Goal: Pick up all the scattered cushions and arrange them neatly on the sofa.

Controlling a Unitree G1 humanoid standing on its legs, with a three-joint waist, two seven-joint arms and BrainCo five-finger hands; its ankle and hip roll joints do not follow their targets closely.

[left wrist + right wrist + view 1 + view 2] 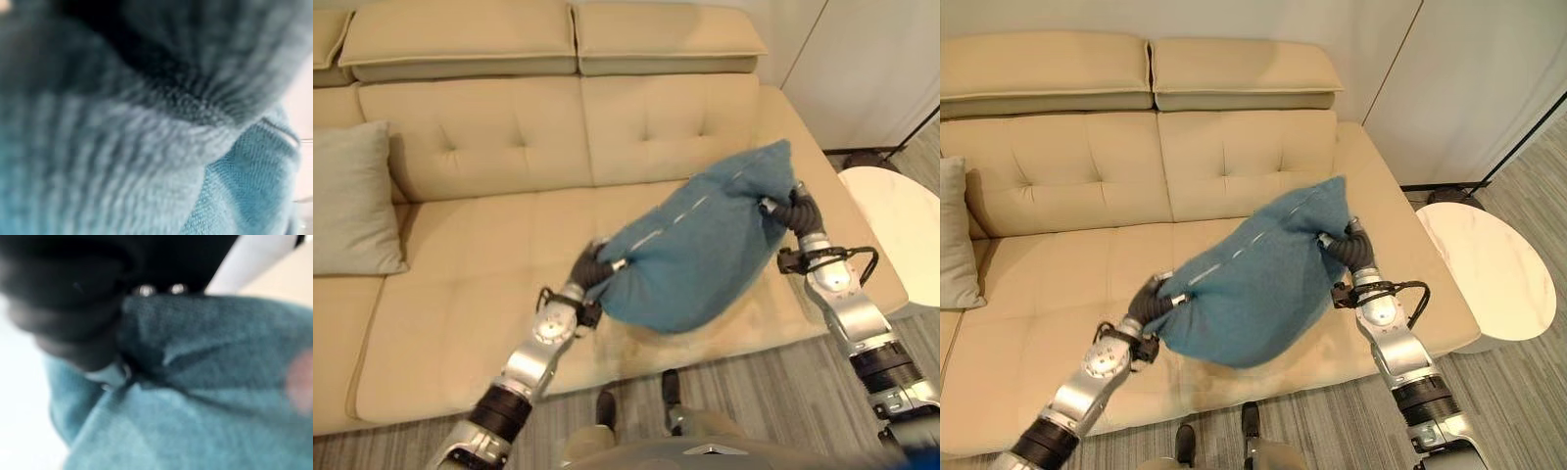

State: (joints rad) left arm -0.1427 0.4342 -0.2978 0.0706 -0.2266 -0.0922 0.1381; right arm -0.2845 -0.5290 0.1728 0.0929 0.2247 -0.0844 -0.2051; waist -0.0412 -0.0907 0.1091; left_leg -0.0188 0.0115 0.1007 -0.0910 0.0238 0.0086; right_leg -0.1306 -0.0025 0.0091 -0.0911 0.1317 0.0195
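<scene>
A teal cushion hangs tilted above the right part of the beige sofa seat, its lower end close to the seat's front edge. My left hand is shut on its lower left corner, where the cloth bunches. My right hand is shut on its upper right edge. The teal cloth shows very close in the left wrist view. In the right wrist view the cloth creases under the dark hand cover. A grey cushion leans upright against the sofa back at the far left.
A round white side table stands on the floor just off the sofa's right end. White wall panels rise behind it. The striped grey floor runs along the sofa's front.
</scene>
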